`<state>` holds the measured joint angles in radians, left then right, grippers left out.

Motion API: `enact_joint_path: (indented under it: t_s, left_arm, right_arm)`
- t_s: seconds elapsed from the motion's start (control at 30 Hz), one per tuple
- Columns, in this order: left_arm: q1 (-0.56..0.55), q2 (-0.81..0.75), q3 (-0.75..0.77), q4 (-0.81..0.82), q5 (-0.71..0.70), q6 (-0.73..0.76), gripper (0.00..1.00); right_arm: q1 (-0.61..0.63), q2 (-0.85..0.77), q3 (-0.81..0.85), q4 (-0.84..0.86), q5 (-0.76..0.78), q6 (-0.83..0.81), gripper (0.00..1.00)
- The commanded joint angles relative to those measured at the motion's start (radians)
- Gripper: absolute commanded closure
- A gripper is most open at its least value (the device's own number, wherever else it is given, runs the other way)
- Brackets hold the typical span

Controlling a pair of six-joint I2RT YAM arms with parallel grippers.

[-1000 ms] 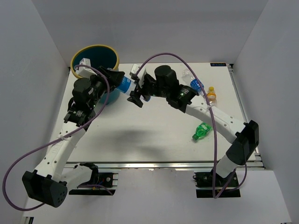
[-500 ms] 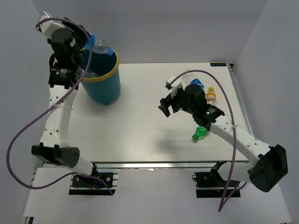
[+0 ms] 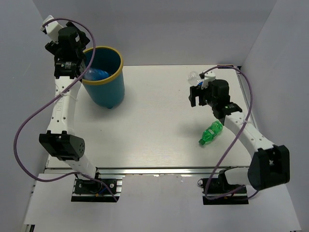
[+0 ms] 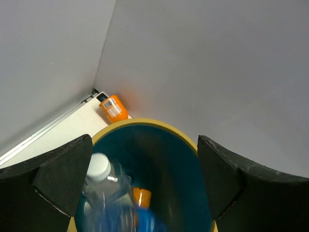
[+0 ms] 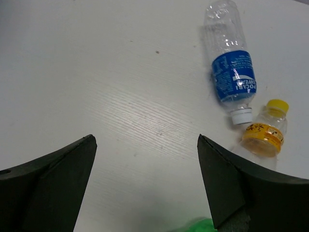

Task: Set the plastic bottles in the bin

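Note:
The teal bin with a yellow rim stands at the table's far left. My left gripper hangs open above its left rim. A clear blue-labelled bottle with a white cap is blurred inside the bin, free of the fingers, beside an orange cap. My right gripper is open over bare table. Beyond it lie another clear blue-labelled bottle and a yellow-capped bottle. A green bottle lies nearer.
An orange bottle lies on the table beyond the bin, close to the wall corner; it is hidden in the top view. White walls close in the table on the left, back and right. The right arm hides most of the bottles at the far right from above.
My left gripper opened over the bin and the blue-labelled bottle dropped out of it into the bin. My right arm swung toward the far right, over the bottles there, still open.

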<state>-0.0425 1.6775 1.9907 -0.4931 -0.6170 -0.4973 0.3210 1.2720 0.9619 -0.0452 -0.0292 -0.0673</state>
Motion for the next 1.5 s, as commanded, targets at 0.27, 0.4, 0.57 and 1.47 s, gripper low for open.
enact_joint_path:
  t_s: [0.27,0.4,0.57,1.47]
  left_arm:
    - [-0.002,-0.136,-0.084,0.016,0.361,-0.012,0.02]
    - [-0.068,-0.278,-0.421,0.123,0.454,-0.128,0.02]
    - [-0.284,-0.424,-0.685,0.212,0.381,-0.132,0.02]
    - [-0.487,-0.429,-0.909,0.287,0.418,-0.257,0.02]
  right_arm:
    - [-0.195,0.323,0.273,-0.01,-0.017,-0.11,0.11]
    - [-0.212,0.484,0.374,-0.038,-0.014,-0.212,0.11]
    - [-0.217,0.644,0.529,-0.134,0.014,-0.311,0.12]
    - [0.076,0.388,0.154,0.115,-0.313,0.056,0.4]
